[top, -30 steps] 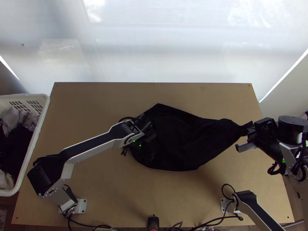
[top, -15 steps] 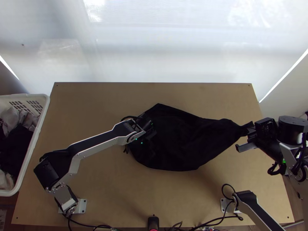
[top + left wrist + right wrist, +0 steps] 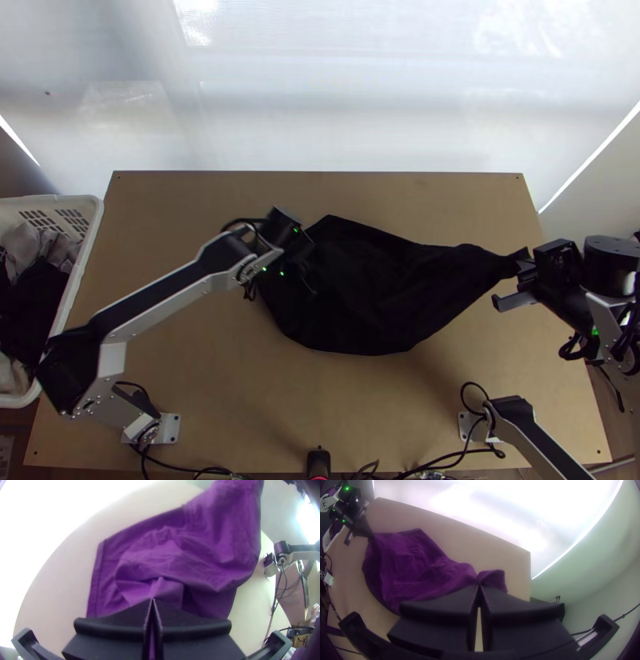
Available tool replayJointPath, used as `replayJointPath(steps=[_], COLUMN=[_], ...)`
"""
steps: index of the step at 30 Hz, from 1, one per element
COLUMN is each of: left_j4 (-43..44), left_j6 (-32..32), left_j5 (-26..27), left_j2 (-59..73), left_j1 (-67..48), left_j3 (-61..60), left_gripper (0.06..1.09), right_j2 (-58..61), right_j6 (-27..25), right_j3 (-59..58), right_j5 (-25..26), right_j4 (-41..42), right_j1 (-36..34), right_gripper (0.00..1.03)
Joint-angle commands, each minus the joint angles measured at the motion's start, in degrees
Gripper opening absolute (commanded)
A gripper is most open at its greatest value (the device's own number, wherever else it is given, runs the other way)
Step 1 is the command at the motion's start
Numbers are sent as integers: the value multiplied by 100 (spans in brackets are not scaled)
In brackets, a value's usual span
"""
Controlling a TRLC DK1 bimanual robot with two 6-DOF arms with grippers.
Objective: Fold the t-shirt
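T-shirt (image 3: 368, 296) across the table (image 3: 184, 192); left of it, clothes (image 3: 32, 296) in basket (image 3: 72, 201)

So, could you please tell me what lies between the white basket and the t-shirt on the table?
Between the basket and the t-shirt, the top view shows the left arm stretched over otherwise bare table.

Bright backlight w/ strong glare

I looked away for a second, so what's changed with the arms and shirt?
The left gripper has moved up and left in the top view, and the t-shirt's left side has drawn out leftward. The right gripper has barely moved, still holding the shirt's gathered end. The shirt's middle and lower edge look much the same.
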Motion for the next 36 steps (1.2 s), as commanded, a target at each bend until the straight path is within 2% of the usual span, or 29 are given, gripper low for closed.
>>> replayJointPath(steps=[1, 8, 14, 18, 23, 28, 33, 36], left_j4=[-542, -1095, -1122, -893, -814, -718, -568, -392], left_j6=[-29, -47, -21, 94, 225, 348, 419, 436], left_j5=[-4, -13, -22, -136, -303, -435, -435, -435], left_j2=[-864, -1137, -1339, -1769, -2376, -2903, -3325, -3606], left_j1=[810, 1847, 2489, 2630, 2656, 2797, 3218, 3535], left_j3=[1150, 3294, 4578, 4613, 4613, 4595, 4586, 4586], left_gripper=[9, 9, 9, 9, 9, 9, 9, 9], right_j2=[454, 1394, 2335, 2581, 2572, 2352, 2036, 1895], right_j6=[-38, -38, -38, -65, -109, -363, -610, -926], right_j3=[859, 2670, 4612, 5324, 5746, 5852, 5852, 5825], right_j5=[4, 4, 21, 21, 74, 206, 197, 197], right_j4=[10, -69, -271, -271, 63, 502, 950, 1056], right_j1=[-18, -10, -10, 17, 447, 825, 834, 869], right_gripper=[3, 3, 3, 3, 3, 3, 3, 3])
